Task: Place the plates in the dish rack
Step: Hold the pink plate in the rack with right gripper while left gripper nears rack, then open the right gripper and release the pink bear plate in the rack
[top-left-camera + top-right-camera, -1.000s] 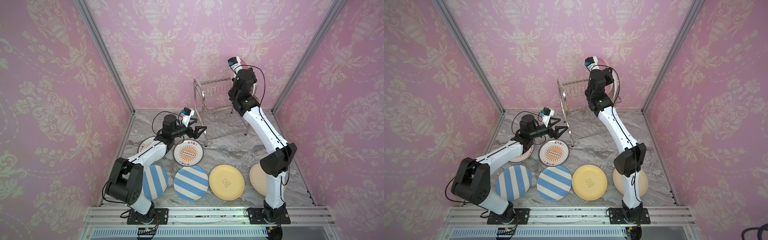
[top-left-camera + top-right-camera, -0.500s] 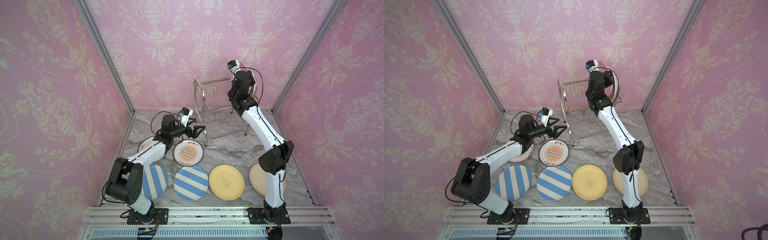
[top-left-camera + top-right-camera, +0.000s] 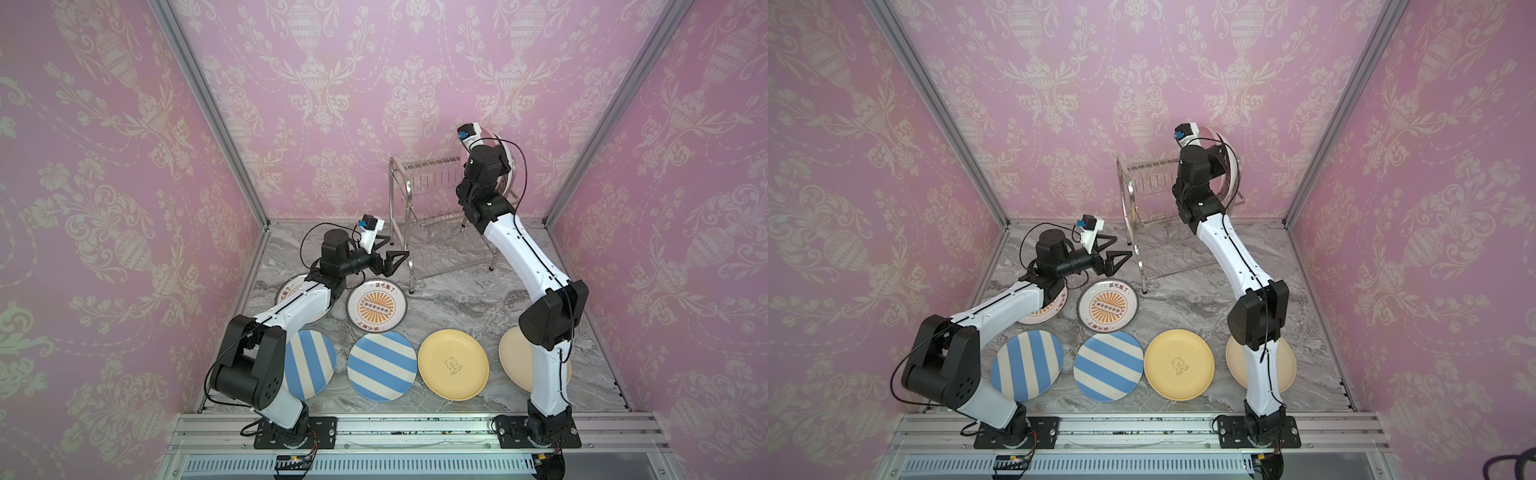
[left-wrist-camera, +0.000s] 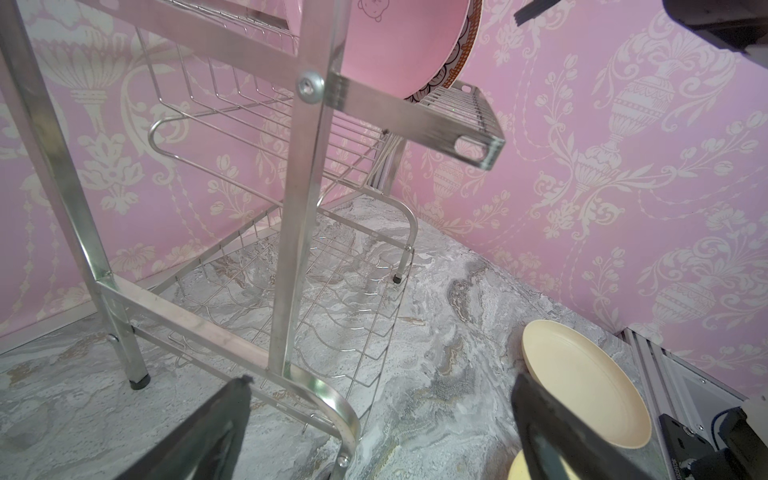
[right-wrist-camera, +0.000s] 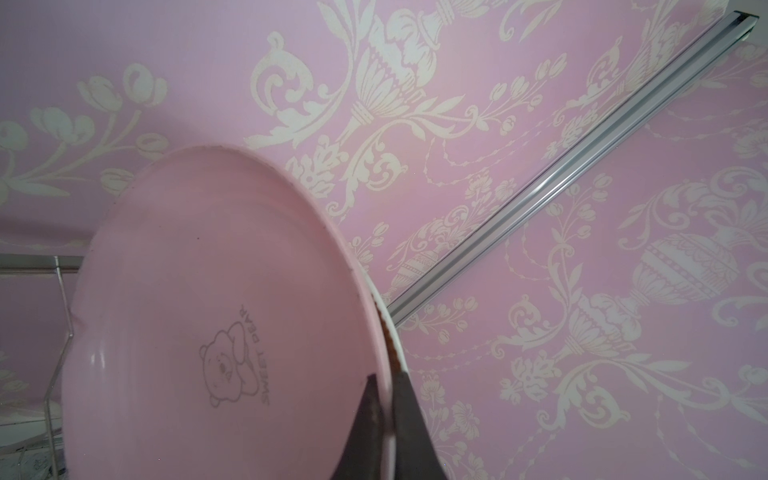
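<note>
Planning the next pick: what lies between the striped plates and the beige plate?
Only the yellow plate, lying flat, seen in both top views.

**Dish rack** (image 3: 440,249): two-tier steel wire frame with curved tube sides, upright near the back edge of the table (image 3: 457,299), right of centre.

**Upper tier, right end:** pink plate (image 5: 216,324) with a bear motif, on edge. Just beside it on the outer side is the scale-patterned plate (image 4: 459,68), of which only the brown-marked rim shows.

**Front edge, flat and face up, left to right:** left striped plate (image 3: 309,363), right striped plate (image 3: 382,365), yellow plate (image 3: 453,363) and beige plate (image 3: 513,353), the last near the front right corner.

**Behind this row, left half:** left sunburst plate (image 3: 291,286), partly hidden, and right sunburst plate (image 3: 376,306).
</note>
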You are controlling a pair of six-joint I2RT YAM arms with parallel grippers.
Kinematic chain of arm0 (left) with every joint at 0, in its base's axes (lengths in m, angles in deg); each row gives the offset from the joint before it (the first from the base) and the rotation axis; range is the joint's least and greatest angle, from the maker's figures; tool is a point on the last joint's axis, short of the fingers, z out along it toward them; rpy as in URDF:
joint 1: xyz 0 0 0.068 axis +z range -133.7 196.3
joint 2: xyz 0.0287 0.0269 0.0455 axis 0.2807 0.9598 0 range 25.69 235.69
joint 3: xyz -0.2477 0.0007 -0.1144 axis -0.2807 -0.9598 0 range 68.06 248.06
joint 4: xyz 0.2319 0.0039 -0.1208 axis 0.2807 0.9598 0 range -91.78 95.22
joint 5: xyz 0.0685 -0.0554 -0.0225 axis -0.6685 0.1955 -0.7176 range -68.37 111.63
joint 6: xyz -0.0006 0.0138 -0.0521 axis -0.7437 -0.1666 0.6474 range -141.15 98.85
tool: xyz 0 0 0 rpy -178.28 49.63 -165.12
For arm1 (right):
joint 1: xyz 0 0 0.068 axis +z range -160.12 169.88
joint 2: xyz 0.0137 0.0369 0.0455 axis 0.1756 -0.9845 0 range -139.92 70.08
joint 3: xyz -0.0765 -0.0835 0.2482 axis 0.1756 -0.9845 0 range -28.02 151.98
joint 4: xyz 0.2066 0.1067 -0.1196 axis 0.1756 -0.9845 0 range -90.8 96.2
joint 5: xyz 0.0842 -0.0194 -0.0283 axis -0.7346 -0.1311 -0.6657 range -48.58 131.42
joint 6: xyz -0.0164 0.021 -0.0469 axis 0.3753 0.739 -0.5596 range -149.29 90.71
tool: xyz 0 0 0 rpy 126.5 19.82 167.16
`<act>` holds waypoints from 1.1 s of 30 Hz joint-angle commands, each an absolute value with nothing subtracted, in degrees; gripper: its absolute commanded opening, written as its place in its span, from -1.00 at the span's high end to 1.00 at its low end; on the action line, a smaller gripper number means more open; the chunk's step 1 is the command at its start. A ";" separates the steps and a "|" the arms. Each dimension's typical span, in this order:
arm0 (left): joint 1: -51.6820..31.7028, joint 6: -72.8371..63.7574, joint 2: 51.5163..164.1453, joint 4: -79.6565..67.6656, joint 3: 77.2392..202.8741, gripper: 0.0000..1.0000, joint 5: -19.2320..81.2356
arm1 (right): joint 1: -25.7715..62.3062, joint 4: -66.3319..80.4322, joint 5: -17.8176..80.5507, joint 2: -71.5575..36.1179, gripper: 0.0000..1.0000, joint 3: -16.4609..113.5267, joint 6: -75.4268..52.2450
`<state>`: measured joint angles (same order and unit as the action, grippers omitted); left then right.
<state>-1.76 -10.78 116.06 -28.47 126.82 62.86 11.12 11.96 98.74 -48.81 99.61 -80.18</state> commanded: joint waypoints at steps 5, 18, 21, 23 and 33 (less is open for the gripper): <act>-1.12 -9.83 115.12 -28.89 125.86 -0.99 62.76 | 10.76 11.39 98.28 -47.24 0.66 98.10 -78.49; -1.11 -9.76 113.62 -28.46 125.23 -0.99 63.19 | 12.72 11.38 98.71 -45.17 0.23 98.02 -79.82; -1.11 -10.28 112.97 -27.94 124.82 -0.99 62.64 | 13.00 10.20 98.75 -44.63 0.13 98.19 -79.17; -1.12 -10.60 112.62 -27.60 124.76 -0.99 62.37 | 13.03 9.88 99.11 -44.12 0.02 98.07 -79.12; -1.11 -10.77 112.52 -26.71 125.18 -0.99 62.25 | 13.09 9.18 100.13 -41.20 -0.33 96.35 -79.54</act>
